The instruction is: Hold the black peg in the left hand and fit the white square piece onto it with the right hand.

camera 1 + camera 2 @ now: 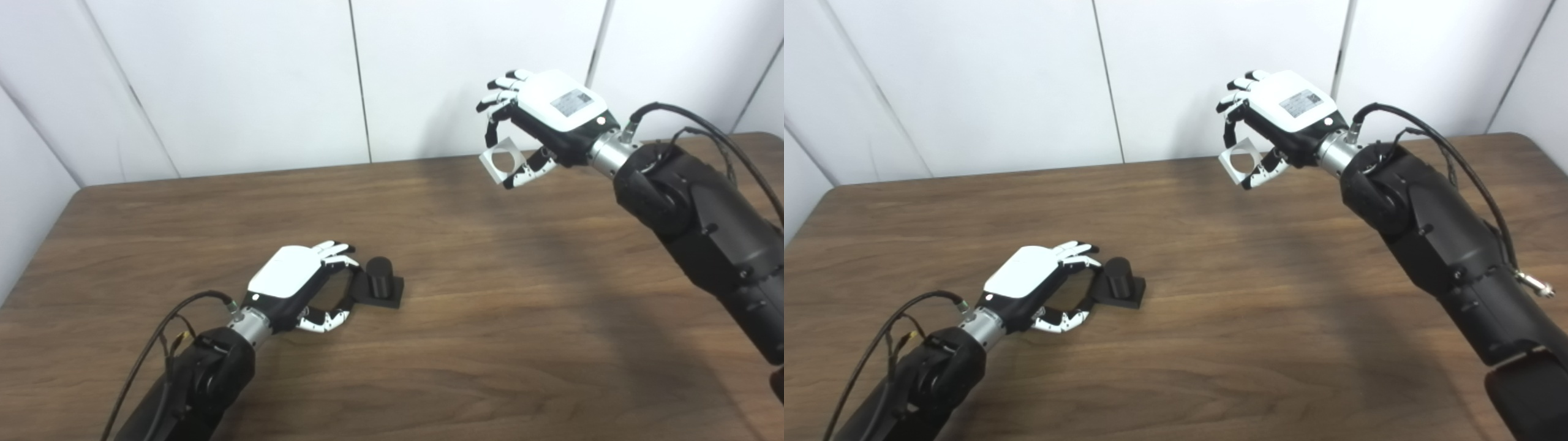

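Black peg (381, 277) stands upright on its flat square base, down on the table toward the left front. White square piece (503, 160), round hole through its middle, is up in the air, tilted, over the table's far right side.

Dark wooden table (465, 343) bearing one black peg (380, 283)

The table is stretching across both head views, its brown grain running left to right and its far edge meeting the white wall panels. The black peg is sitting directly on the wood in the left half, a short upright cylinder rising from a flat square base. The left hand (298, 283) is lying low at the peg's near-left side, fingers reaching up to the base; whether they are actually touching it is not clear.
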You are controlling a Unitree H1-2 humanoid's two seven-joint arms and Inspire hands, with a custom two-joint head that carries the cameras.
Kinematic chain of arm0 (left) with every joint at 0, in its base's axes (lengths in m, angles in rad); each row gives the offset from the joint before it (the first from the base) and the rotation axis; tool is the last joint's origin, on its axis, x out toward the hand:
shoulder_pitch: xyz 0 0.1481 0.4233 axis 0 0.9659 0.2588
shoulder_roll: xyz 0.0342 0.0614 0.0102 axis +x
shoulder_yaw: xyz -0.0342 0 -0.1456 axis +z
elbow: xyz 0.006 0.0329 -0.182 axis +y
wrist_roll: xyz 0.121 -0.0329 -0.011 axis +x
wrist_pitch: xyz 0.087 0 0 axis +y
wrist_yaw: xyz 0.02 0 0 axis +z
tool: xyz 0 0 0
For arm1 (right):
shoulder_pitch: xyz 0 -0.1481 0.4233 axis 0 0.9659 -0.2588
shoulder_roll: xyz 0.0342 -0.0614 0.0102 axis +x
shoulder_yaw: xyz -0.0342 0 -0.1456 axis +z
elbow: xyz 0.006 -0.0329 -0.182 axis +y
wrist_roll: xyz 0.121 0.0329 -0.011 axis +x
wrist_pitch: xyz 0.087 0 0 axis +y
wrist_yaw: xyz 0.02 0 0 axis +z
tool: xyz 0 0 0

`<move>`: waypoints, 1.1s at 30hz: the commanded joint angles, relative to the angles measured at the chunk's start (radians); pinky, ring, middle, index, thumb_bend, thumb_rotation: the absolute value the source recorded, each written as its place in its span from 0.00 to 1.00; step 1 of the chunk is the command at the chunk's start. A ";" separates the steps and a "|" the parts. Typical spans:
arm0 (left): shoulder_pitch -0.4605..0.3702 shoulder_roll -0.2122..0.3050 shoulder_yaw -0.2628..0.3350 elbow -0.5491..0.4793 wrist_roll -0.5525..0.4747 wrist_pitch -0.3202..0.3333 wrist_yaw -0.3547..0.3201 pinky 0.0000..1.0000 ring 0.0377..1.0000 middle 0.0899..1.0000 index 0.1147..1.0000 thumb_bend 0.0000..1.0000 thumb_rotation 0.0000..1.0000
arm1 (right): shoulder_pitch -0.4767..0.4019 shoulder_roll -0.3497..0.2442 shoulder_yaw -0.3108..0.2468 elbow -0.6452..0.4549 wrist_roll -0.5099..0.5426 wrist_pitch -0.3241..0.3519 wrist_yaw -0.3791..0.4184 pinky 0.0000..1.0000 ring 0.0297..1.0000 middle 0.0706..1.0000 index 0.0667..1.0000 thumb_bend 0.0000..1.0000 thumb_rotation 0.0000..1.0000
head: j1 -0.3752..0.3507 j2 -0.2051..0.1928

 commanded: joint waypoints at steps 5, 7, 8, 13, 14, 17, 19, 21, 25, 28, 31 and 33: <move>0.030 0.007 -0.039 0.030 0.019 0.033 -0.094 0.82 0.93 0.91 0.67 0.76 0.27 | -0.019 0.050 -0.027 -0.119 0.053 -0.022 0.040 0.97 0.94 0.81 0.44 0.52 0.15 | 0.010 0.006; 0.029 0.005 -0.039 0.032 0.016 0.031 -0.093 0.82 0.93 0.91 0.67 0.77 0.26 | -0.015 0.061 -0.024 -0.136 0.054 -0.020 0.056 0.96 0.93 0.80 0.44 0.52 0.15 | 0.018 0.006; 0.029 0.005 -0.039 0.033 0.016 0.030 -0.093 0.82 0.93 0.91 0.67 0.77 0.26 | -0.012 0.069 -0.022 -0.146 0.055 -0.021 0.064 0.94 0.93 0.80 0.44 0.52 0.15 | 0.022 0.007; 0.023 0.000 -0.043 0.035 0.014 0.035 -0.101 0.83 0.93 0.91 0.67 0.77 0.26 | 0.007 0.108 -0.012 -0.198 0.065 -0.009 0.114 0.93 0.93 0.80 0.44 0.52 0.15 | 0.032 0.008; 0.022 -0.001 -0.043 0.036 0.013 0.035 -0.101 0.84 0.93 0.91 0.67 0.77 0.26 | 0.011 0.117 -0.010 -0.205 0.070 -0.010 0.121 0.94 0.93 0.80 0.44 0.52 0.15 | 0.031 0.008; 0.019 -0.001 -0.047 0.038 0.017 0.034 -0.099 0.84 0.93 0.92 0.68 0.76 0.25 | 0.021 0.143 -0.001 -0.223 0.083 -0.001 0.156 0.94 0.94 0.80 0.44 0.52 0.15 | 0.028 0.007; 0.018 0.000 -0.049 0.040 0.018 0.034 -0.101 0.83 0.93 0.92 0.68 0.76 0.27 | 0.024 0.163 0.008 -0.224 0.075 0.002 0.173 0.94 0.94 0.81 0.44 0.52 0.15 | 0.029 0.006; 0.017 0.000 -0.050 0.041 0.018 0.034 -0.100 0.84 0.93 0.92 0.68 0.76 0.28 | 0.027 0.179 0.013 -0.215 0.065 -0.003 0.176 0.93 0.93 0.81 0.44 0.52 0.15 | 0.029 0.006; 0.017 -0.001 -0.048 0.037 0.010 0.041 -0.103 0.84 0.94 0.92 0.68 0.76 0.26 | 0.019 0.210 0.033 -0.174 0.049 -0.016 0.184 0.95 0.93 0.82 0.44 0.52 0.14 | 0.031 0.006; 0.017 0.000 -0.049 0.039 0.010 0.040 -0.101 0.84 0.94 0.92 0.68 0.76 0.26 | 0.009 0.226 0.042 -0.143 0.047 -0.028 0.179 0.95 0.93 0.82 0.44 0.52 0.14 | 0.032 0.005; 0.017 0.002 -0.051 0.040 0.013 0.038 -0.098 0.84 0.93 0.92 0.68 0.76 0.26 | -0.004 0.241 0.052 -0.117 0.038 -0.034 0.176 0.94 0.93 0.82 0.44 0.52 0.14 | 0.034 0.006; 0.018 0.001 -0.050 0.036 0.013 0.041 -0.099 0.84 0.93 0.91 0.68 0.76 0.26 | -0.015 0.250 0.060 -0.099 0.032 -0.041 0.175 0.93 0.93 0.82 0.45 0.52 0.14 | 0.034 0.006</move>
